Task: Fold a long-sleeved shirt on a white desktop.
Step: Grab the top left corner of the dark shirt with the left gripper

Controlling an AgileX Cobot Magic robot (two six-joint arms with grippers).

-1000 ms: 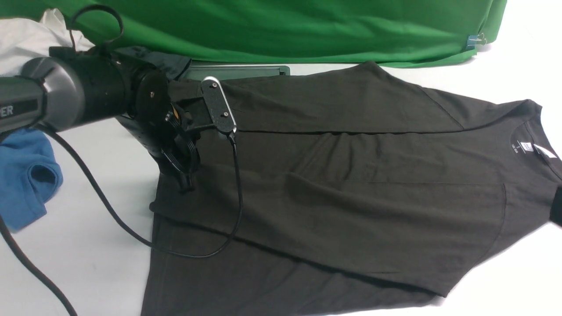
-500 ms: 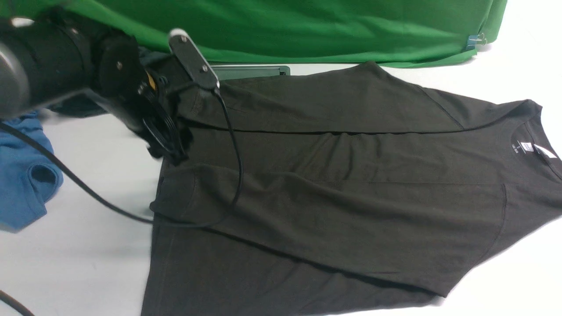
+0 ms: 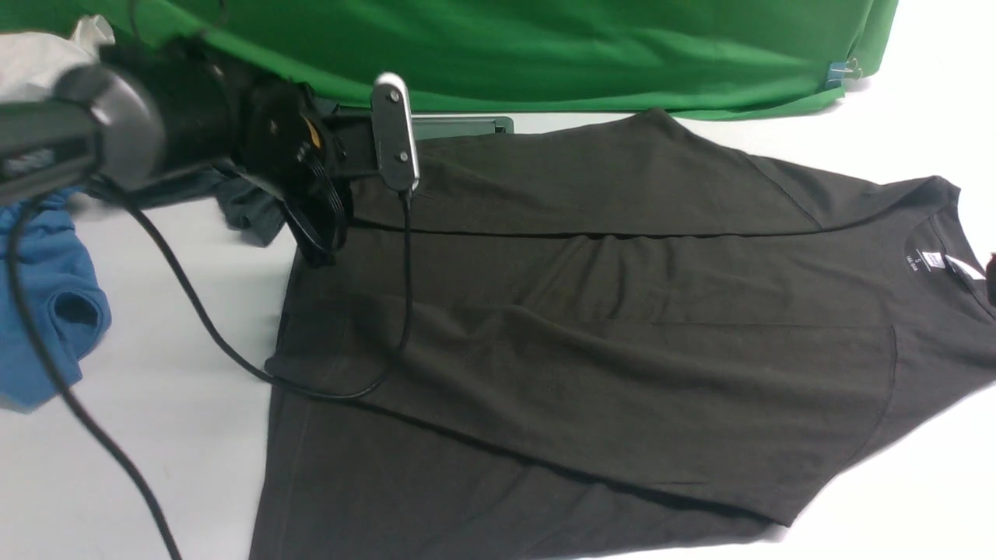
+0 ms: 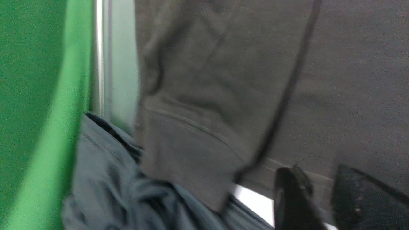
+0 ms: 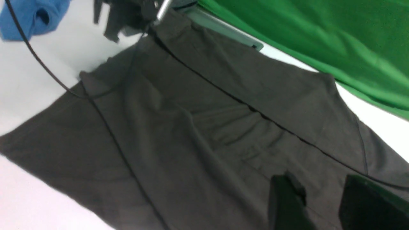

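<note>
In the front view, the long-sleeved shirt (image 3: 622,334) is being shown across the centre and right of the frame. It is lying flat on the white desktop (image 3: 156,451), with its neck label (image 3: 930,260) near the right edge and its hem toward the lower left. Parts of the shirt are being shown folded inward over the body, and one fold is forming a straight edge across the middle of the frame. The left gripper (image 4: 319,179) is being held at the upper left of the front view, at the upper left corner of the shirt. In the blurred left wrist view its jaws are being shown apart, with nothing between them. The right gripper (image 5: 321,182) is being held above the shirt, with its jaws likewise spread and empty. A black cable (image 3: 194,319) is being trailed from the left arm across the desktop and onto the shirt. A blue garment (image 3: 47,311) is being shown at the left edge, a grey garment (image 3: 249,210) just beside the left gripper, and a green cloth (image 3: 545,47) along the top, with a grey-green panel (image 3: 459,124) directly below it.
</note>
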